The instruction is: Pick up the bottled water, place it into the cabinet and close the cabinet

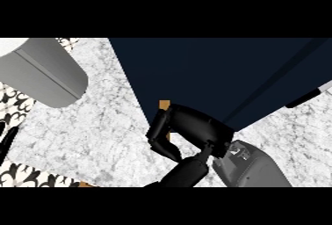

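My right hand (185,125) sits mid-frame against the lower left edge of the dark blue cabinet (214,74). Its fingers (162,143) are curled round something almost wholly hidden. Only two small brown bits show, one above the knuckles and one between fingers and palm. I take this for the bottle (164,104), though I cannot be sure. It lies right at the cabinet's edge.

The cabinet fills the upper right, with its black handle (303,100) far right. Left of my hand the marbled bench (97,127) lies bare across the middle. A big grey rounded container (45,72) stands at upper left, well apart. My left hand (5,138) rests at the left edge, fingers straight, beside patterned tiles (13,99).
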